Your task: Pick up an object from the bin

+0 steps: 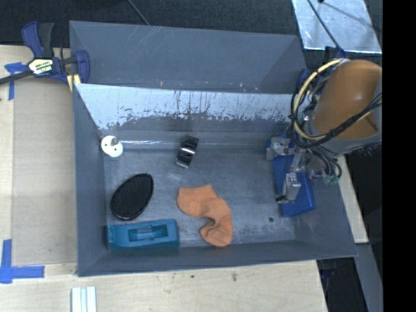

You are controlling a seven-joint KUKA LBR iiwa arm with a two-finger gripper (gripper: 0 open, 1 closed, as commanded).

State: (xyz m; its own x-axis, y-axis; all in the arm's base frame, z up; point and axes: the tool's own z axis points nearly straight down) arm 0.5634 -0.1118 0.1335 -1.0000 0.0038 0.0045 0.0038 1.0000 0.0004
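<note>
My gripper (pixel 288 188) is low at the bin's right side, close to the right wall. Right under and behind it lies a blue block-like thing (pixel 303 203), standing on the floor against that wall. The gripper's metal body overlaps the blue thing's left part; whether it grips it is unclear. A crumpled orange cloth (pixel 207 213) lies on the floor to the gripper's left, well apart from it.
A small black-and-silver clip (pixel 186 152) lies near the back wall. At the left sit a white round piece (pixel 111 147), a black oval brush (pixel 132 195) and a flat blue-green box-like thing (pixel 143 234) in the front left corner.
</note>
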